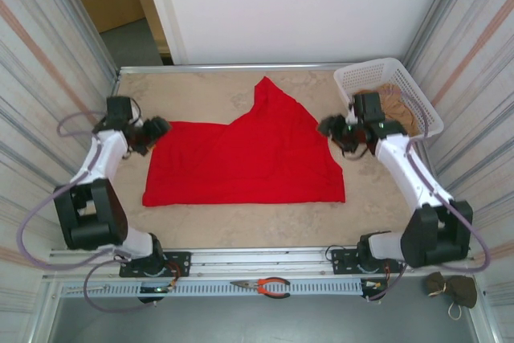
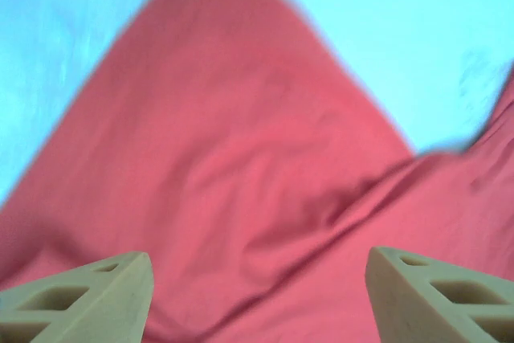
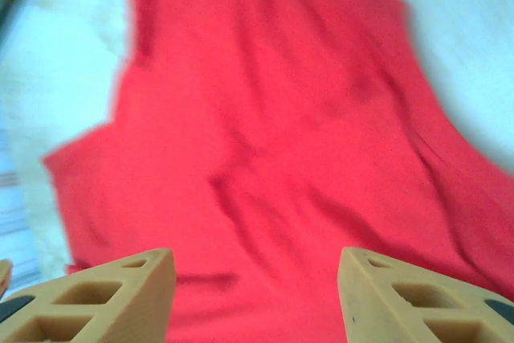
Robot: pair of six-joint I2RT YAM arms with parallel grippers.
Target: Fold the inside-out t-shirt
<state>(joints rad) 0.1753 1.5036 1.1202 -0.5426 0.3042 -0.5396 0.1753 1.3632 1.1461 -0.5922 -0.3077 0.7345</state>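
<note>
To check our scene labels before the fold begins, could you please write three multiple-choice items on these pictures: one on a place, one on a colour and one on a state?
1. Where does the white plastic lattice basket stand on the sandy table?
A. far right corner
B. far left corner
C. middle of the near edge

2. What colour is the soft short-sleeved t-shirt spread on the table?
A. blue
B. bright red
C. green

3. How are the left claw and right claw?
A. both open, holding nothing
B. both shut on cloth
C. left shut, right open

Answers:
1 A: the top view puts the basket at the far right corner.
2 B: the cloth is red in every view.
3 A: each wrist view shows the fingers wide apart with nothing pinched between them.
</note>
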